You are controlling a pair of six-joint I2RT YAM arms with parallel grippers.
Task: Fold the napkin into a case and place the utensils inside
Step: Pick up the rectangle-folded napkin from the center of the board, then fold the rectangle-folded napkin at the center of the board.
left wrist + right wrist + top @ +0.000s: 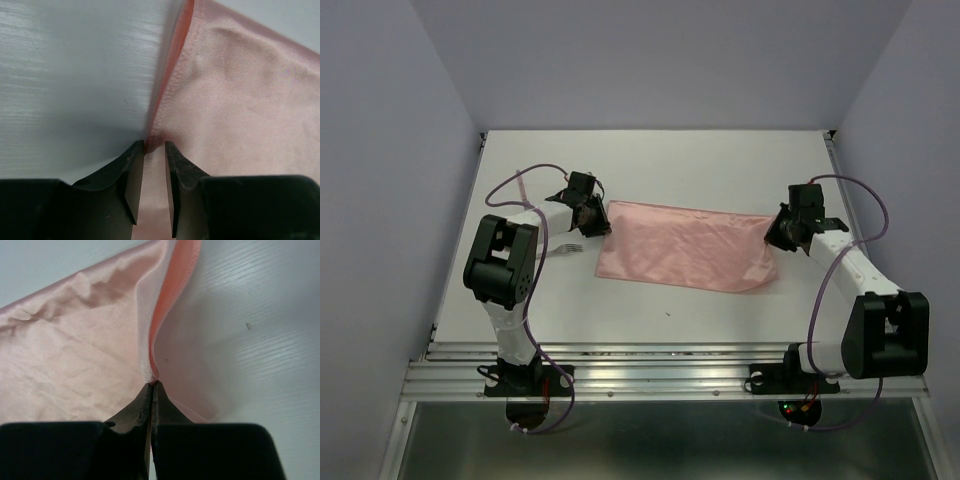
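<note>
The salmon-pink napkin (685, 245) lies on the table as a wide strip, doubled over, between my two grippers. My left gripper (596, 222) is at its left end. In the left wrist view the fingers (155, 145) stand a little apart, with the napkin (240, 100) running through the gap and its hem rising to the tips. My right gripper (776, 234) is at the right end. In the right wrist view its jaws (155, 383) are pressed together on the napkin's edge (75, 350), which is pulled up slightly. A small fork (567, 248) lies left of the napkin, under the left arm.
The white table (670, 160) is walled by pale panels on the left, back and right. A metal rail (660, 365) runs along the near edge, by the arm bases. Purple cables loop off both arms.
</note>
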